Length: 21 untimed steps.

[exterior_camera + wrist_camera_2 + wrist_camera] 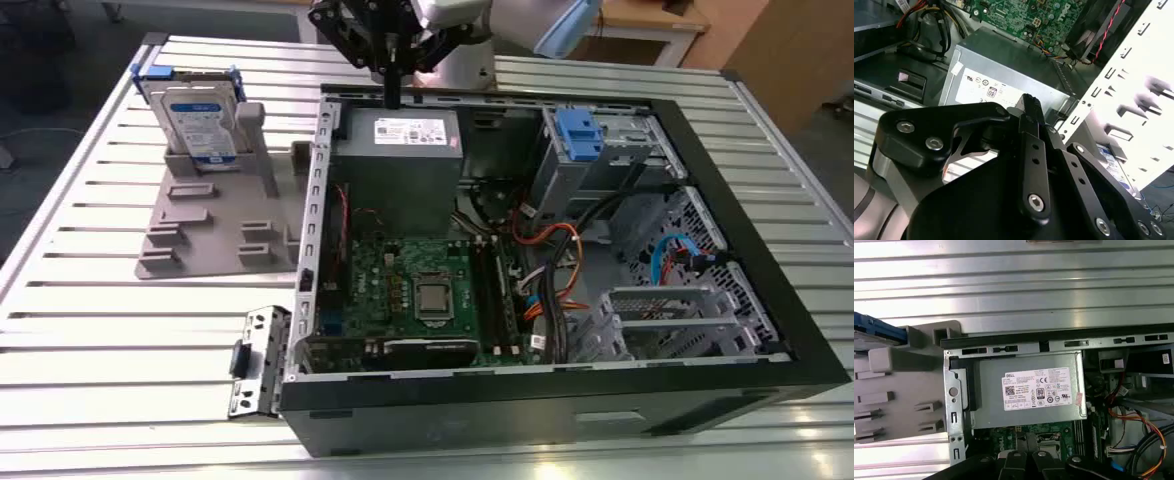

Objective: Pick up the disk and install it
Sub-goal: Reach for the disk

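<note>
slatted metal table (80, 330) bearing an open computer case (534, 410) and, at the exterior view's left, a grey stand (200, 235) just beside it. the disk (200, 118) stands on edge in the stand, long axis upright, label facing the camera, bare slats beyond. the gripper (394, 98), fingers pressed together and empty, hangs over the far edge of the power supply (400, 165).
</note>
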Available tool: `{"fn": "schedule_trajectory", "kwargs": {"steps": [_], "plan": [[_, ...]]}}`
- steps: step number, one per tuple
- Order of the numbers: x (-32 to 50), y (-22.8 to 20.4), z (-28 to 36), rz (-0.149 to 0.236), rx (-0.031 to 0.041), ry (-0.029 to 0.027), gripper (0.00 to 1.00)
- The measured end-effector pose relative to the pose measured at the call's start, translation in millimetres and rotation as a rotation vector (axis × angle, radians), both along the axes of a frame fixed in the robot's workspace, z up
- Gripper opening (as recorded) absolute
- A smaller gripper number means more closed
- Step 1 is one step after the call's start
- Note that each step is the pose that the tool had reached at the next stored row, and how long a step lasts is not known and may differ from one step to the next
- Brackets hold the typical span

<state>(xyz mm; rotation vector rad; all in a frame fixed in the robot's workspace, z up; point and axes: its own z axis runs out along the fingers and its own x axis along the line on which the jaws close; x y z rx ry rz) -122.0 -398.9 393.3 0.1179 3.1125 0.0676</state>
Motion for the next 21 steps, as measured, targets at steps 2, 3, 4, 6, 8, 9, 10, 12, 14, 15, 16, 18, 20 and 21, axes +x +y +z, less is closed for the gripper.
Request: {"fn": "schedule_trajectory", "kwargs": {"steps": [2,3,4,6,8,9,10,12,14,15,16,18,20,21], "plan": [[0.0,0.0,0.0,0.0,0.0,0.0,0.1],[0.0,0.0,0.0,0.0,0.0,0.0,0.1],[0.0,0.0,0.0,0.0,0.0,0.0,0.1],[-0.6,0.1,0.0,0.0,-0.0001,0.0001,0.1],[-1.5,0.0,0.0,0.0,-0.0001,0.0,0.1],[-2.3,0.0,0.0,0.0,0.0001,-0.0001,0.1],[-2.8,0.0,0.0,0.0,0.0001,-0.0001,0.1],[-4.8,0.0,0.0,0.0,-0.0001,0.0,0.1],[-6.3,0.0,0.0,0.0,0.0,0.0,0.1],[-7.3,0.0,0.0,0.0,-0.0001,0.0,0.1],[-8.9,-0.1,0.0,0.0,-0.0001,0.0,0.1],[-11.0,0.0,0.0,0.0,0.0,0.0,0.1],[-12.5,0.0,-0.1,0.0,0.0001,-0.0001,0.1],[-13.2,0.0,0.0,0.0,0.0,0.0,0.1]]}}
